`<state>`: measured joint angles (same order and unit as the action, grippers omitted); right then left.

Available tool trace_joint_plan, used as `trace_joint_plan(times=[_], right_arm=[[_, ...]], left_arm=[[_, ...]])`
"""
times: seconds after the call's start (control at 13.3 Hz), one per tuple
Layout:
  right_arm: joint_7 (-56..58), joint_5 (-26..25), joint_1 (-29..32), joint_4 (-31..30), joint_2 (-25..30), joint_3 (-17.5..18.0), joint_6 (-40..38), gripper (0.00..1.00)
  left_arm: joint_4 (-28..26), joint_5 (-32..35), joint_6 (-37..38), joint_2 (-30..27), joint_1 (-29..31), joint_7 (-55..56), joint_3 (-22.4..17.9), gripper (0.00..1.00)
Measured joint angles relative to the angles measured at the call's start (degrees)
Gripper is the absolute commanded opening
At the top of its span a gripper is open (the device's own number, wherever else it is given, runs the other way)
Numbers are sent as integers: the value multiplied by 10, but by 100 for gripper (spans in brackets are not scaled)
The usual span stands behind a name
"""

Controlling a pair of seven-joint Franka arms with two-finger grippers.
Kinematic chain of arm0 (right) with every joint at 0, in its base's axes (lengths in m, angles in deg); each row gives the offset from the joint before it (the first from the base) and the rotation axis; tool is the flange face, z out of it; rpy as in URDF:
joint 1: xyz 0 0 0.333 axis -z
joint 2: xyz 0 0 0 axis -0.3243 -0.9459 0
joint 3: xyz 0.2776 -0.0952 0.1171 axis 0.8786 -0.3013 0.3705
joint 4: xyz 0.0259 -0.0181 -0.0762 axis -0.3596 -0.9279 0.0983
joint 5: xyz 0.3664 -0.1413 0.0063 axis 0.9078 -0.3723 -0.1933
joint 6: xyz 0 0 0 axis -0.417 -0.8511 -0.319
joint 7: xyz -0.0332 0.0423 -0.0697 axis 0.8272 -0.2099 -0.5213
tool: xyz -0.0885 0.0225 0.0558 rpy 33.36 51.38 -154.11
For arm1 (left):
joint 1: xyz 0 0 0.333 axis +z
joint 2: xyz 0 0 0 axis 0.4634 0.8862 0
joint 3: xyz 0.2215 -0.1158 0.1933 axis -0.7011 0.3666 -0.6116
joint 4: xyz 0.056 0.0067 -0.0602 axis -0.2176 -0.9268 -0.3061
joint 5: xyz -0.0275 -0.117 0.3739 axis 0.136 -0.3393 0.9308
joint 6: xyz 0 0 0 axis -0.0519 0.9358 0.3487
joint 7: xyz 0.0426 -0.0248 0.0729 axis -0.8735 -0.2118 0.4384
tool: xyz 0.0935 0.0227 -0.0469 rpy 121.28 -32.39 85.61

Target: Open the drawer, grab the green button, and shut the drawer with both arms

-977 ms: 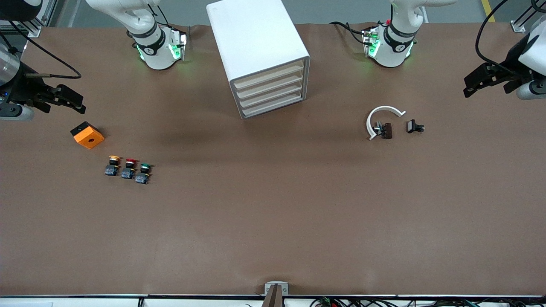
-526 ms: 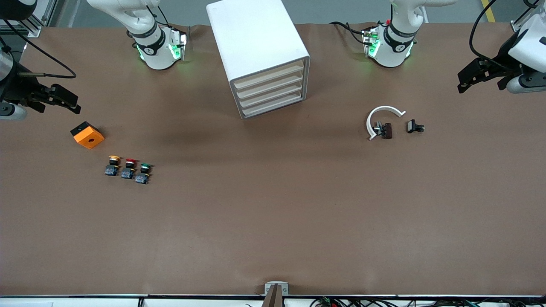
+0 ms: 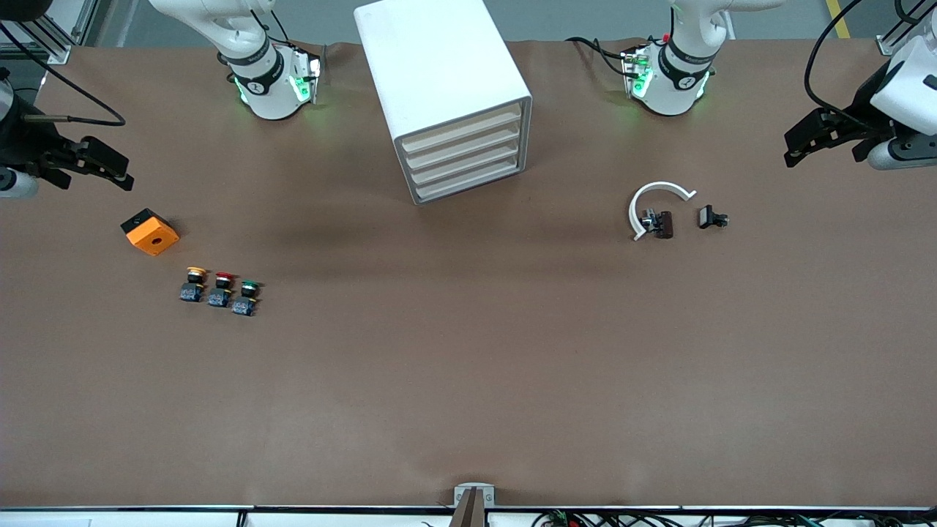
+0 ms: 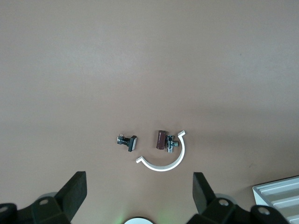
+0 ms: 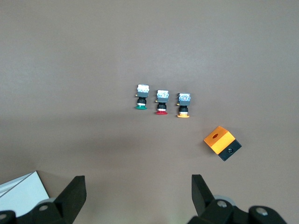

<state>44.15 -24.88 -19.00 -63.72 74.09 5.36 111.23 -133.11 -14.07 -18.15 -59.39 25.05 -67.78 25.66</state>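
So both grippers are hanging wide open: right gripper (image 3: 121, 176) up above the green button (image 3: 246, 296), left gripper (image 3: 794, 146) near the closed drawers (image 3: 461, 161).

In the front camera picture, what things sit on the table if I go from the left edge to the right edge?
Orange block → yellow button → red button → green button → white drawer cabinet → white curved piece → small black part.

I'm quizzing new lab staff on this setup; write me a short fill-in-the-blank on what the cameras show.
1. The green-capped button stands in a row of ___ pushbuttons.
2. All drawers of the white drawer cabinet are ___.
3. The left gripper and right gripper both have ___ jaws.
4. The orange block lies toward the ___ arm's end.

Missing: three; closed; open; right
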Motion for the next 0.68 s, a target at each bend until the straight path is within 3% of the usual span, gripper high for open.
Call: trace_joint_plan(times=[0.68], right_arm=[[17, 0, 7, 46, 0, -1, -28, 100]], left_arm=[[17, 0, -2, 1, -2, 0, 0, 100]])
